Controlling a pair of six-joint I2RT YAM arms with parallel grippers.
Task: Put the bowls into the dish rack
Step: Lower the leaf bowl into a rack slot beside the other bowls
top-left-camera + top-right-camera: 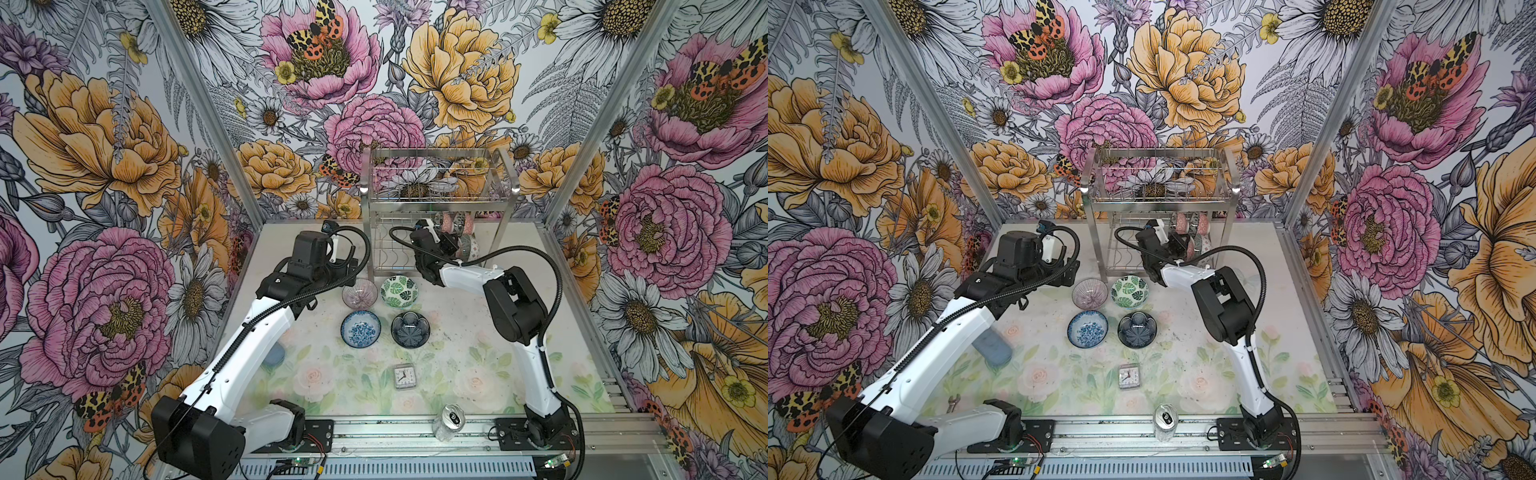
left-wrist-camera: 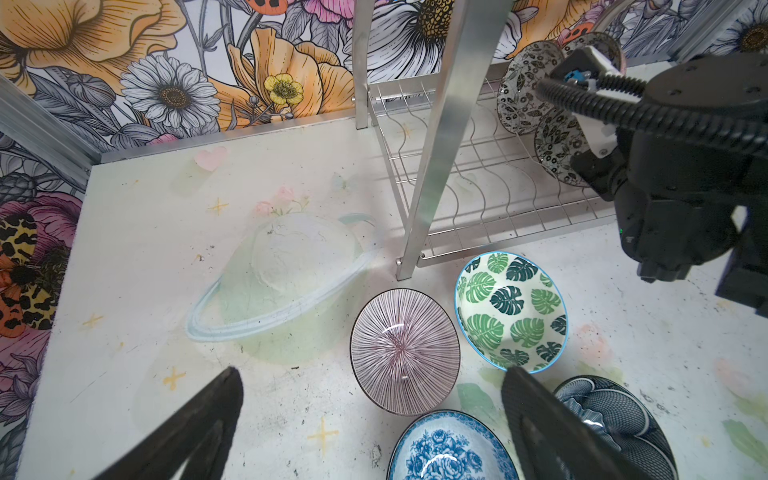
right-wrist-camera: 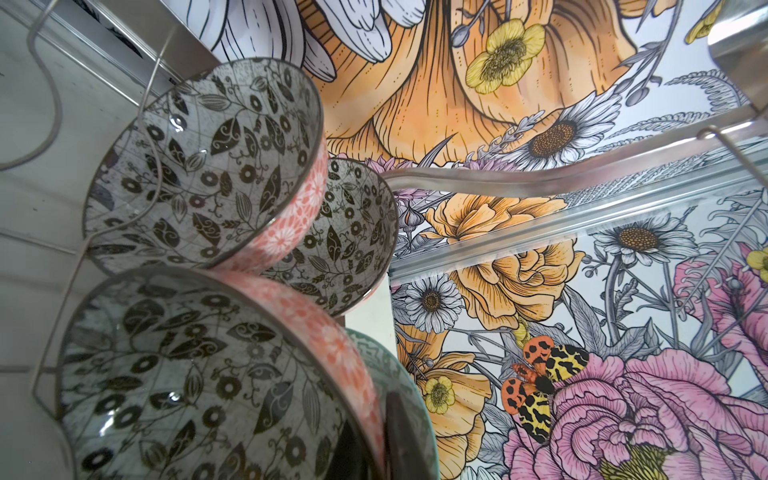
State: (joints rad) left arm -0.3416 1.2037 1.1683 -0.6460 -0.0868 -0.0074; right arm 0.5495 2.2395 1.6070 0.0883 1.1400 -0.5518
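The left arm (image 1: 249,336) and right arm (image 1: 534,365) use white moulded link shells joined by black joint housings (image 1: 515,307). A black corrugated cable conduit (image 1: 559,286) follows each arm (white ties secure it). Black base plates (image 1: 319,429) carry red-and-black wiring. The left hand (image 2: 372,374) has black tapered fingers (image 2: 199,428).

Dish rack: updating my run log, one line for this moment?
left gripper open; right gripper shut on black-and-white bowl in dish rack; four bowls on table

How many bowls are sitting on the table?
4, by the dish rack: pink striped bowl and green leaf bowl nearest it, blue floral bowl and dark blue bowl in front. The left arm may hide more.
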